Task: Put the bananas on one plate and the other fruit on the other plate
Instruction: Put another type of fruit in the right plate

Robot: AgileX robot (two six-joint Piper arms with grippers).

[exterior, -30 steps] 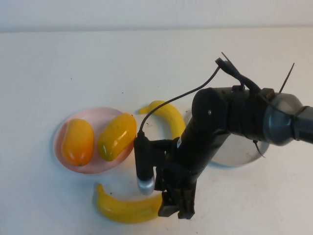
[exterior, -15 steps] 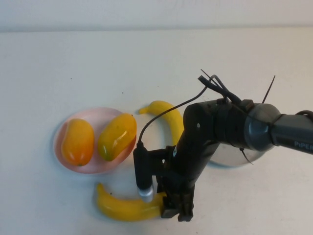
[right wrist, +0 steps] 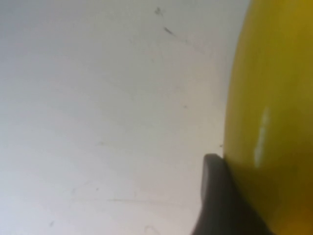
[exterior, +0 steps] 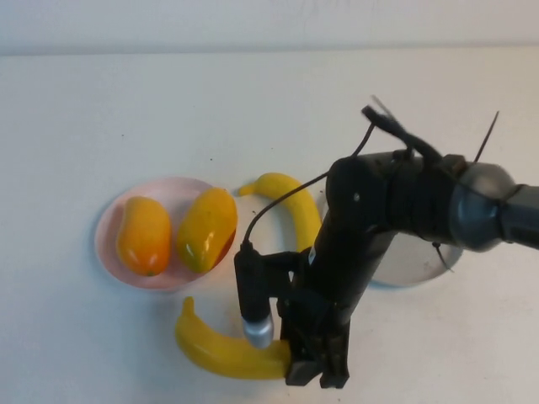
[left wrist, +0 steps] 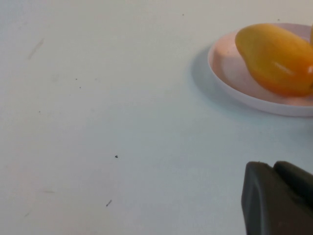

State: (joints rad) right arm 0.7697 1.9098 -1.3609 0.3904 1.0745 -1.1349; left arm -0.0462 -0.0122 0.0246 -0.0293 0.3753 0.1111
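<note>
Near the table's front edge lies a yellow banana (exterior: 223,349), and my right gripper (exterior: 313,370) is shut on its right end. In the right wrist view the banana (right wrist: 274,98) fills one side, with one dark finger (right wrist: 215,196) pressed against it. The second banana (exterior: 290,202) lies between the two plates. The pink plate (exterior: 105,244) holds the orange fruit (exterior: 143,236) and the yellow fruit (exterior: 206,229). My right arm hides most of the grey plate (exterior: 421,265). My left gripper (left wrist: 276,196) hangs shut over bare table, near the pink plate (left wrist: 230,78) and the orange fruit (left wrist: 274,58).
White table all round, with open room at the far side and on the left. My right arm's cable (exterior: 278,202) loops over the second banana, and its wrist camera (exterior: 253,303) hangs just above the held banana.
My right gripper has closed on the near banana. The banana has shifted right, its left tip now nearer the pink plate. The pink plate and its fruit have shifted slightly.
</note>
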